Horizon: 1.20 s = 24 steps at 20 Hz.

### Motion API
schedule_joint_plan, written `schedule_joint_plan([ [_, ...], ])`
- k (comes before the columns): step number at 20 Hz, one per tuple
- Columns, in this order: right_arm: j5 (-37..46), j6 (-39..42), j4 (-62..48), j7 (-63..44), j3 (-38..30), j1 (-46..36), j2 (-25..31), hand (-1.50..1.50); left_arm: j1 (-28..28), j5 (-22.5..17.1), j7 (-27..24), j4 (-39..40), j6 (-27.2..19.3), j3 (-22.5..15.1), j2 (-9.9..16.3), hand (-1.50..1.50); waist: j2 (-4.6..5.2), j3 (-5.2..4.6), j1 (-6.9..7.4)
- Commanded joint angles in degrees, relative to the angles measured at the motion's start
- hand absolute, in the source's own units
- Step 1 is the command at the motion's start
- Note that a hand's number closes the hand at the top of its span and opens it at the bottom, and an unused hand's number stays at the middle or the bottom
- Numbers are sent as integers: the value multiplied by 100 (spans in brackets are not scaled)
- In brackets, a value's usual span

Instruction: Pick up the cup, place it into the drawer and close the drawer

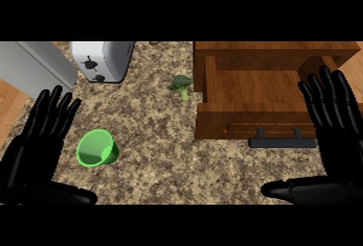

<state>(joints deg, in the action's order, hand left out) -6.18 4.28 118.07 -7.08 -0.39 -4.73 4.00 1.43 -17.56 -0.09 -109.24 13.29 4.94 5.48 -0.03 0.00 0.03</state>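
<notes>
Stood upright on the speckled counter [163, 144] — the green cup [96, 148], just beside the left hand [35, 144], not touching it. Stood pulled open at the upper right — the wooden drawer [262, 96], dark handle [282, 142] in front. Spread wide and flat, both hands, holding nothing; right hand [333, 139] over the drawer's right edge. Sat near the drawer's left side, a small broccoli [181, 84]. Stood at the top left, a toaster [102, 60].
</notes>
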Motion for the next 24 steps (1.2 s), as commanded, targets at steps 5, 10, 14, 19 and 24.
schedule_joint_plan([
  [5,-115,123,-397,247,-263,-232,82,-150,647,337,-525,415,319,34,-17,-150,3,0,19],
  [10,101,52,-305,239,-36,-75,-43,-150,583,488,-798,1044,279,191,-58,-150,2,-1,9],
  [14,238,115,231,267,262,529,-144,-150,337,544,-1228,1756,394,575,154,-150,1,-2,-20],
  [19,-244,245,-208,-132,-395,-343,248,-150,136,728,-1645,2389,460,701,234,-150,4,-1,-3],
  [24,-384,327,-459,58,-536,-302,239,-150,112,1009,-1819,2847,406,560,166,-150,4,-1,0],
])
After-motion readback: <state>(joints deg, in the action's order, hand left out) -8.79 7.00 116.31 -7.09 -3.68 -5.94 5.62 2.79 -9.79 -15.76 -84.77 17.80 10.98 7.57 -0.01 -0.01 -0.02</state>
